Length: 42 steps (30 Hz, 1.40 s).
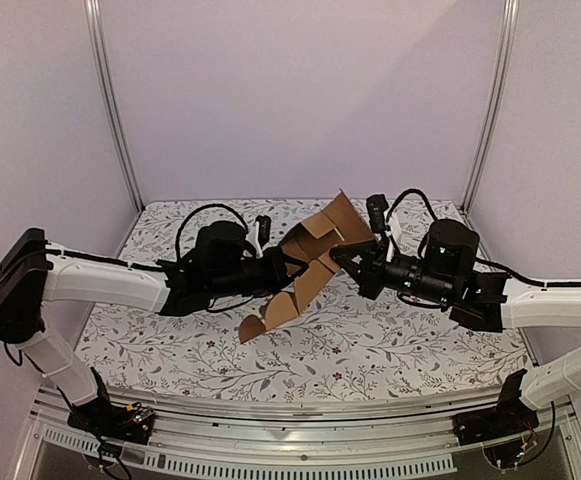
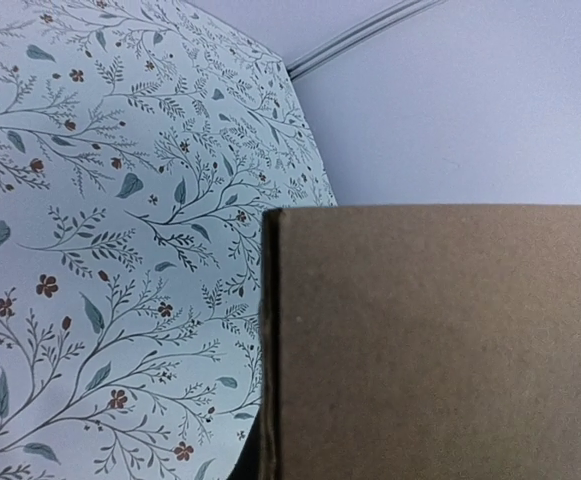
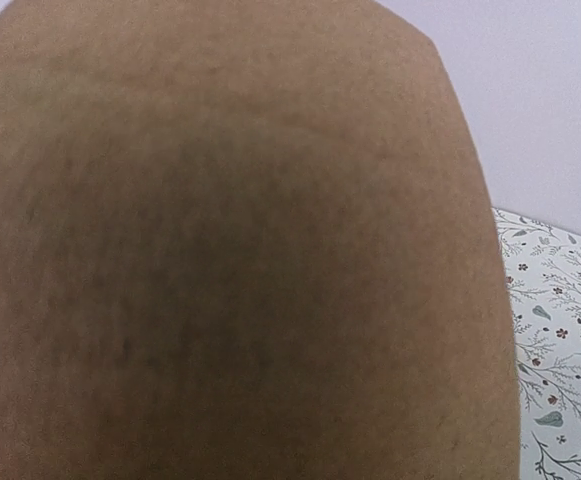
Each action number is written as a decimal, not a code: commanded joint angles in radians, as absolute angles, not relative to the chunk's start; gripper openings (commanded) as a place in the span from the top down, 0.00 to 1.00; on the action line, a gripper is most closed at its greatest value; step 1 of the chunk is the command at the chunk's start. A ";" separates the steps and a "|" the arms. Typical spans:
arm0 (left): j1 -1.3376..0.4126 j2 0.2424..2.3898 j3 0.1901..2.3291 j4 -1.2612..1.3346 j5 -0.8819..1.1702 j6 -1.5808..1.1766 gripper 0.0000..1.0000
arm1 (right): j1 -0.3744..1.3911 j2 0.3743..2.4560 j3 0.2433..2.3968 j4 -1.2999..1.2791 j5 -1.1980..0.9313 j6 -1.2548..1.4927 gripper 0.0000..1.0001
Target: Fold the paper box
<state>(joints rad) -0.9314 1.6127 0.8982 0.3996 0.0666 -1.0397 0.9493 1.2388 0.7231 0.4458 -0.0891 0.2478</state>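
The paper box [image 1: 315,265] is a brown die-cut cardboard sheet, partly bent, held tilted above the table. Its top corner points to the back and its lower tabs hang near the cloth. My left gripper [image 1: 282,268] meets it from the left and looks shut on its middle panel. My right gripper [image 1: 355,260] is at its right edge; its fingers show in front of the cardboard. In the left wrist view a flat brown panel [image 2: 440,345] fills the lower right and hides the fingers. In the right wrist view the cardboard [image 3: 230,260] covers nearly everything.
The table [image 1: 170,350] has a white cloth with a floral print. Plain lilac walls and two metal corner posts [image 1: 115,110] close in the back. Black cables loop over both arms.
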 commanded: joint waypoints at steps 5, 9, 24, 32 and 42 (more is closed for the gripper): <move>-0.957 1.596 0.961 0.286 0.040 -0.900 1.00 | 0.957 1.260 0.784 0.226 -0.035 0.223 1.00; -0.957 1.594 0.962 0.255 0.007 -0.884 1.00 | 0.957 1.204 0.799 0.202 -0.059 0.216 0.98; -0.919 1.543 0.939 0.197 -0.176 -0.726 1.00 | 0.957 1.003 0.927 -0.249 -0.224 0.054 0.53; -0.900 1.511 0.924 0.196 -0.158 -0.584 1.00 | 0.957 0.978 1.092 -0.526 -0.166 0.014 0.48; -0.888 1.462 0.878 0.178 -0.155 -0.484 1.00 | 0.953 0.970 1.197 -0.602 -0.228 0.011 0.45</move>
<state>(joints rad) -0.9077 1.4700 0.9218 0.2565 -0.1394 -0.5873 0.9543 0.9932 1.1378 -0.5915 -0.1844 0.0273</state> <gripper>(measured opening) 0.026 0.550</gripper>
